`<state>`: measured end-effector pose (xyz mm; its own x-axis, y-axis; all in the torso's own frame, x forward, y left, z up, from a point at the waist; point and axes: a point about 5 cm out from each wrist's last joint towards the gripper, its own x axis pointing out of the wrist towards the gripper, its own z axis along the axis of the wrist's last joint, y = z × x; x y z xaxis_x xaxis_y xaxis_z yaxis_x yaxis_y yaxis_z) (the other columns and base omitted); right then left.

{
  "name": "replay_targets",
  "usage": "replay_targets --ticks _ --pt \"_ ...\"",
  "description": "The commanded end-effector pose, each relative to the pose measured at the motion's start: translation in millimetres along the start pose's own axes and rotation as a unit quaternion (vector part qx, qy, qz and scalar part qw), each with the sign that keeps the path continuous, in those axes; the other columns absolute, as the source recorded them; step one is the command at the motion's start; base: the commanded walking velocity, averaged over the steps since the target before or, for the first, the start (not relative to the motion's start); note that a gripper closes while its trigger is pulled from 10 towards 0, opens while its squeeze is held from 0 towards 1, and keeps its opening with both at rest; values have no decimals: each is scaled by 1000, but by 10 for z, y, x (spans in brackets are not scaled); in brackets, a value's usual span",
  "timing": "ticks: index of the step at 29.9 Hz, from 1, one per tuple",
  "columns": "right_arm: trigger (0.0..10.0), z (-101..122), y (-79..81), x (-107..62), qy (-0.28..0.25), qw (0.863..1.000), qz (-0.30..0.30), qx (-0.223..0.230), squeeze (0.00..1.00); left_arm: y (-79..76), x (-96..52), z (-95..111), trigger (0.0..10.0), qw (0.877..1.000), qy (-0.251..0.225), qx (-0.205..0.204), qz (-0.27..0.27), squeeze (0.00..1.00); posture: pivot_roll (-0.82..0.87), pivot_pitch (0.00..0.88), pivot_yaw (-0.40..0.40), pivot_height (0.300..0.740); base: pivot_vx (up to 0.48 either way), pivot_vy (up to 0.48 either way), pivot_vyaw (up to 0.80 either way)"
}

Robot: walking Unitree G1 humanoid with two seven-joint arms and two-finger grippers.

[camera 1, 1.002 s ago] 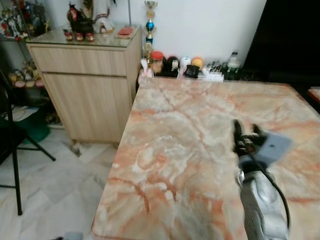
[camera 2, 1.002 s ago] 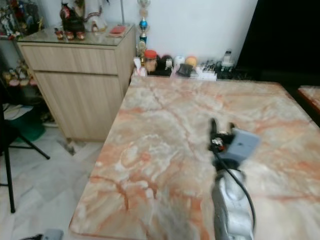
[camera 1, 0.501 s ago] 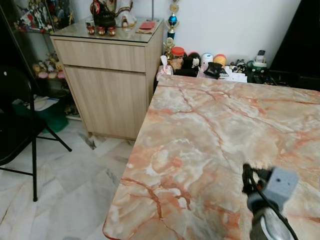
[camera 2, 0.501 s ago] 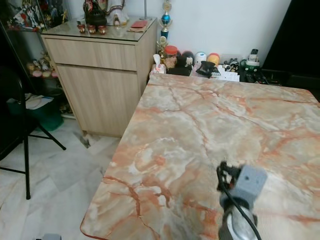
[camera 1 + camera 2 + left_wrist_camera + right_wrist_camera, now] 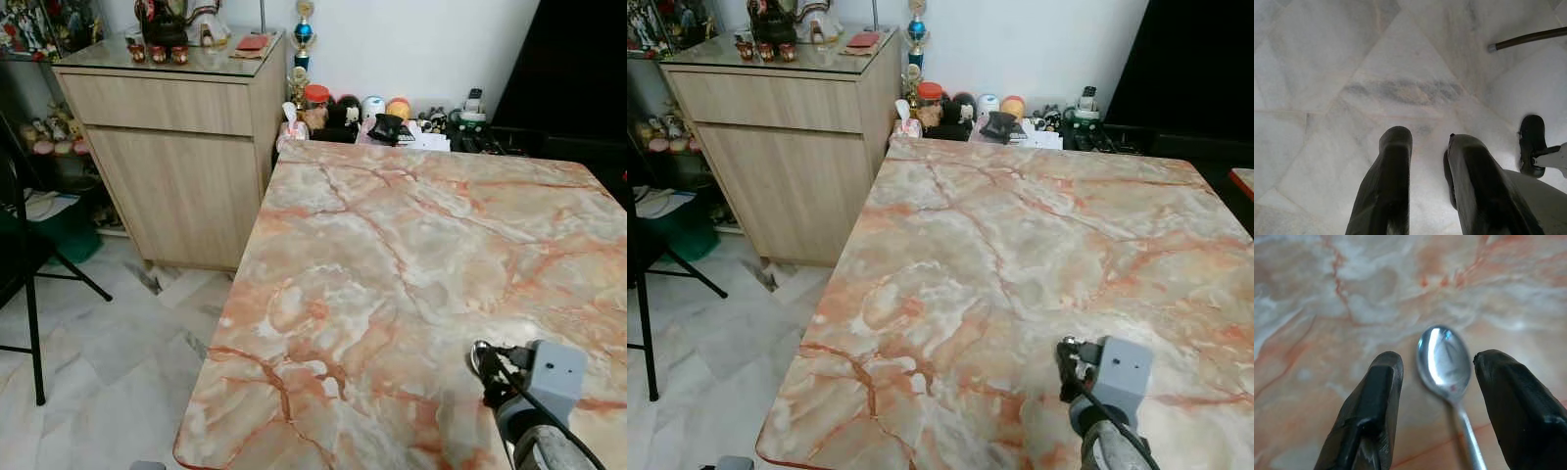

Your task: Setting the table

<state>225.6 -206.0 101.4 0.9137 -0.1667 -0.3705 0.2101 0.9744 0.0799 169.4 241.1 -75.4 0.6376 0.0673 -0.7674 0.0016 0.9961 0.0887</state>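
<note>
Marble in peach, rust and white veining forms the large rectangular table top (image 5: 392, 255), which takes up most of the head views. At about 10 o'clock from it a light wooden cabinet with a glass top (image 5: 171, 147) is seen against the white wall, and a cluster of small jars and bottles (image 5: 377, 110) is lined along the table's far edge at 12 o'clock. A black folding chair (image 5: 24, 294) stands on the pale tiled floor at 9 o'clock.

The right gripper (image 5: 1437, 396) is held over the near part of the table, at roughly 5 o'clock in the head views, with its two black fingers spread apart. Between them a small polished metal spoon (image 5: 1444, 360) is seen, bowl facing up, with its handle running back toward the wrist; whether it is held further back or lies on the marble cannot be told.

The spoon is judged light, rigid and slippery, and low against the hard stone if it does lie there. A hold across the narrow handle just behind the bowl is judged best.

The left gripper (image 5: 1427, 186) hangs over the floor tiles, its fingers slightly parted and empty.
</note>
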Motion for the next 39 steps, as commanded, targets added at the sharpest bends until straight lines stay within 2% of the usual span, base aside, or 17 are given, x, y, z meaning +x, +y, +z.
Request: replay_targets --ticks 1,4,11,14,16,21,22,23,25,27,28,33,34,35,39 --pt "10000 13 -20 32 5 1000 12 1 0 -21 -7 -49 10000 1000 12 8 -6 0 17 79 -37 740 0 0 0" --pt "10000 16 2 95 8 999 39 -1 0 -27 -9 -64 10000 1000 15 6 -7 0 29 74 -38 740 0 0 0" --pt "10000 4 -32 83 15 998 53 8 0 -8 -16 -75 10000 1000 16 5 -4 0 32 67 -37 740 0 0 0" --pt "10000 -29 -136 28 21 997 69 -5 0 38 -29 -91 10000 1000 19 9 -1 0 30 60 -31 740 0 0 0" --pt "10000 -39 -250 6 19 999 49 -4 0 60 -30 -82 10000 1000 19 11 0 0 30 59 -30 740 0 0 0" --pt "10000 -86 -346 -36 28 998 61 2 0 71 -24 -57 10000 1000 18 14 0 0 21 52 -27 740 0 0 0" --pt "10000 -89 -372 -38 28 998 58 -5 0 70 -23 -56 10000 1000 18 14 0 0 21 52 -27 740 0 0 0" --pt "10000 -102 -468 -30 30 999 41 -2 0 71 -23 -54 10000 1000 18 15 -1 0 21 52 -27 740 0 0 0" --pt "10000 -102 -504 -25 29 999 37 -1 0 73 -22 -52 10000 1000 18 15 -1 0 21 51 -26 740 0 0 0" --pt "10000 -68 -492 -1 18 998 59 4 0 77 -21 -45 10000 1000 18 16 0 0 20 54 -25 740 0 0 0" --pt "10000 -18 -457 22 1 997 78 21 0 81 -20 -39 10000 1000 17 13 2 0 22 57 -27 740 0 0 0" --pt "10000 48 -395 59 -15 994 102 30 0 78 -17 -32 10000 1000 14 10 3 0 32 64 -30 740 0 0 0" --pt "10000 56 -356 67 -16 993 112 28 541 72 -18 -37 10000 1000 15 10 2 0 32 64 -30 740 0 0 0" --pt "10000 55 -343 71 -16 993 113 28 1000 69 -18 -40 10000 1000 16 10 1 0 30 73 -32 740 0 0 0" --pt "10000 33 -344 85 -13 994 108 30 1000 56 -23 -63 10000 1000 18 8 0 0 32 78 -32 740 0 0 0"
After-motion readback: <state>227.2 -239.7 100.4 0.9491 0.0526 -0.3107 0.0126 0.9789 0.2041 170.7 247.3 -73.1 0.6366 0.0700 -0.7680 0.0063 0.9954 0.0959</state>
